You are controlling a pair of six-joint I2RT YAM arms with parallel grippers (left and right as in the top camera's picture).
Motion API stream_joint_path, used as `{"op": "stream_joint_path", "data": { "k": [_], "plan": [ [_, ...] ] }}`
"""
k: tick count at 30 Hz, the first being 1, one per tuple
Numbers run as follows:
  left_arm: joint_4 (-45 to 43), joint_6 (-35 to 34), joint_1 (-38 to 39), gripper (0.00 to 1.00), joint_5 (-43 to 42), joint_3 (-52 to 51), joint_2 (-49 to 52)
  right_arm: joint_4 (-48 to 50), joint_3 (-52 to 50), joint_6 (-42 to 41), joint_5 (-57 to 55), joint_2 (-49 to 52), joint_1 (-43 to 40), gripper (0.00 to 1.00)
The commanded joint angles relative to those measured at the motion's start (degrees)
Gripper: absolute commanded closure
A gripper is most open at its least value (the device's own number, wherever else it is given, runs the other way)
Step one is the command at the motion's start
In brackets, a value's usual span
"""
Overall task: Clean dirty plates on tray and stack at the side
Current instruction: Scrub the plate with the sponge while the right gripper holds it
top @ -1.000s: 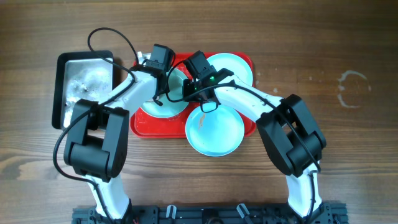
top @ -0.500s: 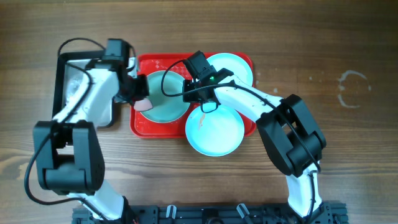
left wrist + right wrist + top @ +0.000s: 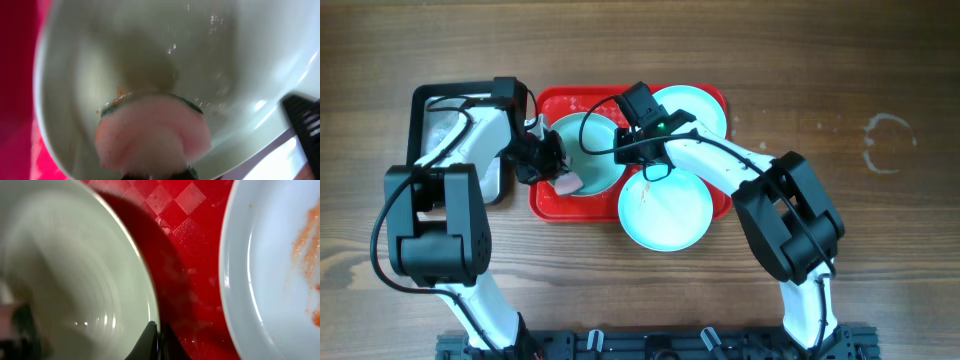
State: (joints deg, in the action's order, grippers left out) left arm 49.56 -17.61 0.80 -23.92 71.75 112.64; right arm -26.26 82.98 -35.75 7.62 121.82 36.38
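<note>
At inspection, the red tray point(image 3: 546, 206) lay mid-table with its long axis running left to right, beside a black tray point(image 3: 418, 140) on its left. The three plates were round, so none had a long axis, and all faced hollow side up. The left plate point(image 3: 592, 150) sat on the tray's left half and the far plate point(image 3: 698, 105) at its far right corner. The near plate point(image 3: 665, 215) overhung the tray's near rim and carried orange smears. The left gripper point(image 3: 560, 178) was closed on a pink sponge point(image 3: 150, 137) with a green backing, pressed inside the left plate close to its near-left edge. The right gripper point(image 3: 155, 341) was pinched almost shut on that plate's right rim. Whether the plate lay flat or was tipped could not be told. Risks noted: the hold was a single narrow pinch, so scrubbing force could pivot the glossy plate or pull it free. The sponge, working so near the edge, could run off onto the tray. The overhanging near plate looked poorly seated, and a nudge from the right arm could tip it onto the table.
</note>
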Motion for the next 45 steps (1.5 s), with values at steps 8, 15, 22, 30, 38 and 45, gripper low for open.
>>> {"op": "stream_joint_path", "data": {
  "k": [8, 15, 22, 30, 38, 45],
  "plan": [
    [-13.66, -23.61, -0.28, 0.96, 7.08, 0.37, 2.38, -0.15, 0.79, 1.16, 1.36, 1.2, 0.2, 0.96],
    [3.41, -29.38, 0.74, 0.96, 6.8, 0.37, 2.34, 0.04, 0.79, 1.11, 1.36, 1.2, 0.2, 0.96],
    [13.18, -29.31, 1.18, 0.96, 2.05, 0.39, 0.83, -0.17, 0.79, 1.22, 1.36, 1.2, 0.17, 0.96],
    [3.3, -34.32, 1.33, 0.96, 15.87, 0.37, -0.04, -0.13, 0.79, 1.25, 1.38, 1.2, 0.17, 0.96],
    [-10.16, -38.6, 5.18, 0.96, 29.73, 0.37, -0.02, -0.13, 0.79, 1.25, 1.62, 1.2, 0.17, 0.96],
    [-10.32, -35.08, 10.91, 0.96, 35.32, 5.92, -0.31, -0.31, 0.79, 1.22, 1.81, 1.2, 0.09, 0.96]
  ]
}}
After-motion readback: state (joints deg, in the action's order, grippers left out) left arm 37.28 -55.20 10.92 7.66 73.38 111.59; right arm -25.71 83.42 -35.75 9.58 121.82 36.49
